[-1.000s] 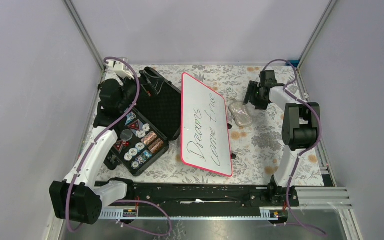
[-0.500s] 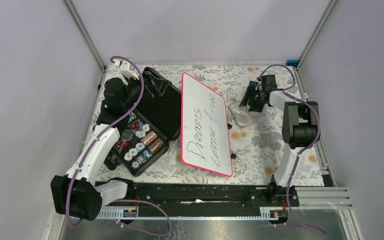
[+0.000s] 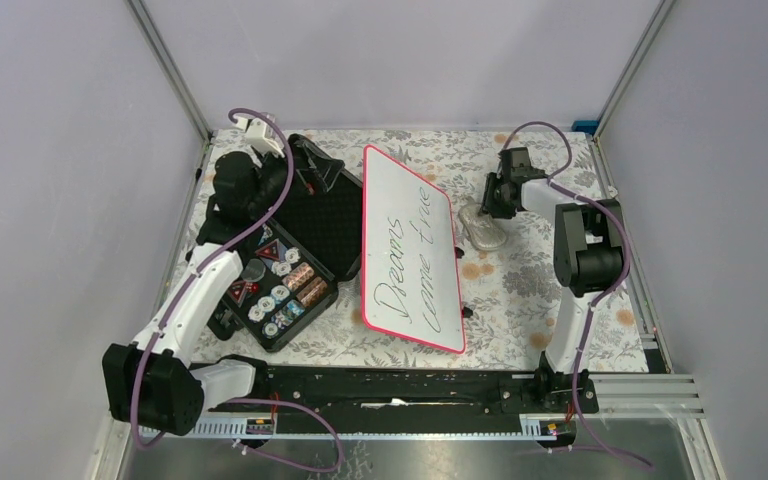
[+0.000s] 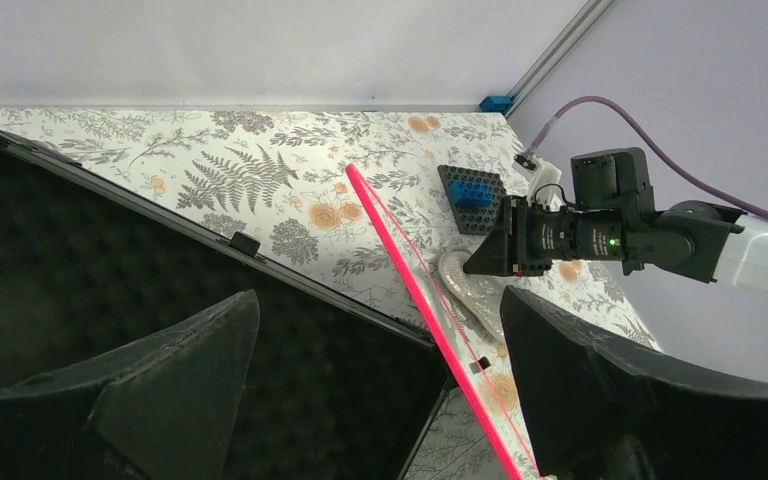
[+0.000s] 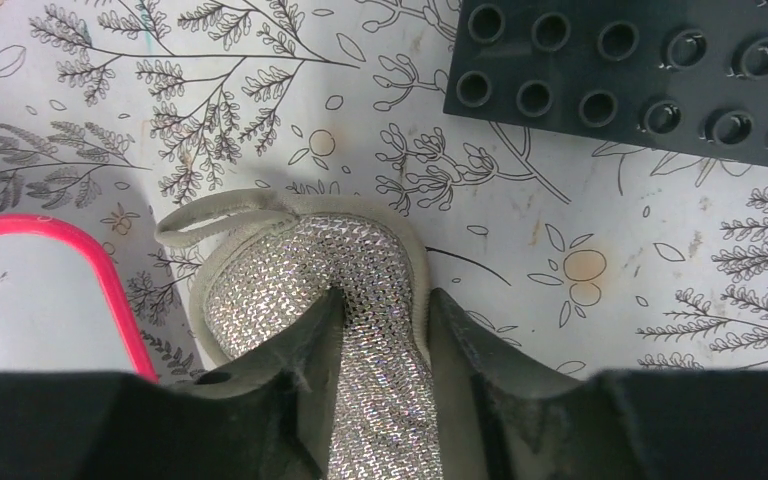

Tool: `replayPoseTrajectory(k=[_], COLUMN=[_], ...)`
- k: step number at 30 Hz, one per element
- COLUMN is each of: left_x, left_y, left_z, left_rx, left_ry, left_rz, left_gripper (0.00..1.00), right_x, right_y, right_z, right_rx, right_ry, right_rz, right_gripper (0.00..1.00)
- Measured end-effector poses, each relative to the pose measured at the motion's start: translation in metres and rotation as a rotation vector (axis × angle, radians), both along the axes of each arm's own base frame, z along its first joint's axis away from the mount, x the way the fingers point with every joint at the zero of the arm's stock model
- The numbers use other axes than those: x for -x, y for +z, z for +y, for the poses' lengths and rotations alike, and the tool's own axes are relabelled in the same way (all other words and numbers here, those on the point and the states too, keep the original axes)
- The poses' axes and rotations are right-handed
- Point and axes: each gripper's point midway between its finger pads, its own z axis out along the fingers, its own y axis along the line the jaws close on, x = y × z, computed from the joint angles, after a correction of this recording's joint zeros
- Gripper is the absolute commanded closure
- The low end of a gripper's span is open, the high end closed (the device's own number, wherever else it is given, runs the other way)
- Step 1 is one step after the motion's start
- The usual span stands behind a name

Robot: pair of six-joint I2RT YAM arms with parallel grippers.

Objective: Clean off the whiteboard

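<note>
The whiteboard lies in the middle of the table, white with a red-pink rim and black handwriting on it. Its rim shows in the left wrist view and its corner in the right wrist view. A silver mesh sponge lies just right of the board's far end. My right gripper is down on the sponge, and its fingers are closing on a ridge of it. My left gripper is open and empty above the black foam lid.
An open black case with poker chips and its foam lid lies left of the board, touching its rim. A dark studded plate lies on the floral tablecloth just beyond the sponge. Enclosure walls stand close on the left, right and far sides.
My right gripper moved left and down onto the sponge and is closing around it. My left wrist shifted slightly toward the far side, over the case.
</note>
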Motion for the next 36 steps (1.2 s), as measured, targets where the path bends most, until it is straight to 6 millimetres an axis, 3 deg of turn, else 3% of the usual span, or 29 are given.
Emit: replayPoseTrajectory(k=[10,15,19,22,27,32,36], left_x=[-0.006,-0.009,-0.008,-0.008,-0.011,-0.015,-0.013], left_y=[-0.015,-0.025,-0.026,-0.027,-0.027,-0.035,-0.048], left_z=[-0.002,-0.002,-0.003,-0.003,-0.006,-0.020,-0.039], left_rx=[-0.010,-0.016,-0.009,-0.005,0.005,0.036,0.049], left_ry=[-0.001,-0.001,-0.002,-0.001,-0.007,-0.068,-0.137], left_rz=[0.047,0.080,0.087,0.098,0.121,0.177,0.245], left_gripper=[0.01,0.01,0.01,0.01,0.02,0.09,0.11], right_x=[-0.001,0.002,0.017,0.027,0.025,0.026,0.032], right_y=[0.001,0.005,0.014,0.029,0.059,0.076,0.091], right_z=[-0.002,-0.014,-0.024,-0.027,-0.030,-0.034,-0.020], right_rx=[0.084,0.142,0.169,0.161,0.116,0.037,-0.070], right_ry=[-0.012,-0.046,-0.069,-0.085,-0.126,-0.162,-0.131], right_rz=[-0.014,-0.037,-0.051,-0.093,-0.216,-0.288,-0.332], right_gripper=[1.00,1.00,1.00,1.00,1.00,1.00,1.00])
